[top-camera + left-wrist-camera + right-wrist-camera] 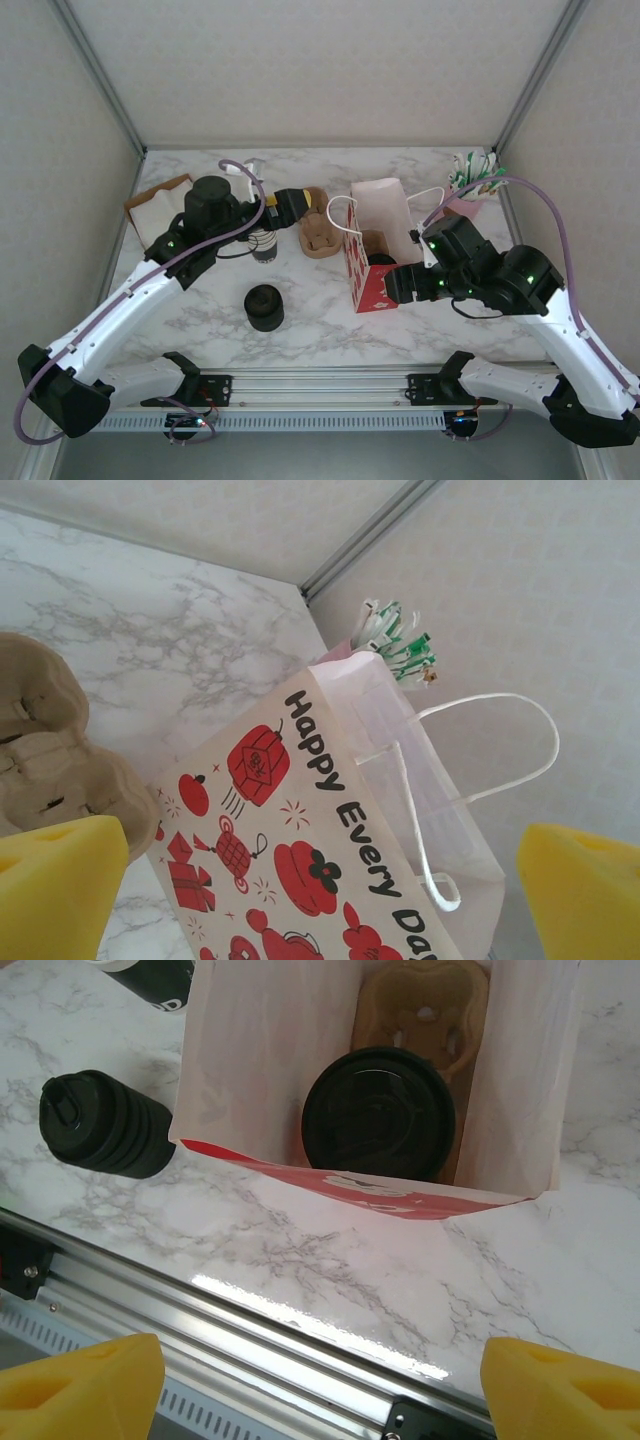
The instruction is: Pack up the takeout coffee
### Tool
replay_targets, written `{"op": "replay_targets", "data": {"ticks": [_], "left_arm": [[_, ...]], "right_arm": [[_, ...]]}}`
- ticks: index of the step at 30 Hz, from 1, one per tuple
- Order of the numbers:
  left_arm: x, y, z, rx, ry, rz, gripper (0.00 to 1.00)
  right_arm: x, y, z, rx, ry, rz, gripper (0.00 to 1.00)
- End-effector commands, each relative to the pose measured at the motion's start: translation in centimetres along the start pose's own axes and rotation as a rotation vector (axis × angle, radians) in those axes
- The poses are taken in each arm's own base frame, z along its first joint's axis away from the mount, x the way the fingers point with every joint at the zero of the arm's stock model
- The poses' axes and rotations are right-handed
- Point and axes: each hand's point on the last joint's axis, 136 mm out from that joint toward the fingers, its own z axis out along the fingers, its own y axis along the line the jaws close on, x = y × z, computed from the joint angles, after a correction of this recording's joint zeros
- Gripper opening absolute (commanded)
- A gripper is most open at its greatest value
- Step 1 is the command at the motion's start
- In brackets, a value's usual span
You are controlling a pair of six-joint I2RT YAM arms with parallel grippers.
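Takeout coffee (378, 1112), its black lid up, sat inside the red-and-white paper bag (250, 1050), with brown cardboard (425, 1005) showing beside it in the bag. The bag stood open on the marble table (520, 1260). The right gripper (320, 1380) hovered above the bag's near edge, fingers spread wide and empty. The left gripper (320, 890), also spread and empty, faced the bag's printed side, near a cardboard cup carrier (50, 750). A black stack of lids (105, 1125) stood left of the bag.

Coffee cup (378, 1112) in carrier tray (425, 1000) w/in bag (250, 1060); lid stack (105, 1125) L of bag, 2nd tray (320, 238) further back-L
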Motion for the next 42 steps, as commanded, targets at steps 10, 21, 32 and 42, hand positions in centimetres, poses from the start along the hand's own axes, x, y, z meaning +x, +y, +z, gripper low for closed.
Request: {"op": "replay_targets", "data": {"ticks": [10,21,32,42], "left_arm": [[-1.7,0.3,-0.1,-0.030,-0.072,0.033,1.00],[-2.6,0.1,0.5,-0.047,-0.073,0.093,1.00],[-4.0,-0.2,1.5,-0.071,-0.074,0.128,1.00],[-5.9,0.7,1.2,-0.108,-0.107,0.134,1.00]], "right_arm": [[0.2,0.3,0.5,-0.012,0.003,-0.029,0.86],[-0.4,-0.5,-0.1,0.031,-0.034,-0.037,0.99],[-1.5,-1.1,-0.9,0.068,-0.083,-0.053,0.99],[-3.2,-1.9,-2.7,0.122,-0.164,-0.060,0.99]]}}
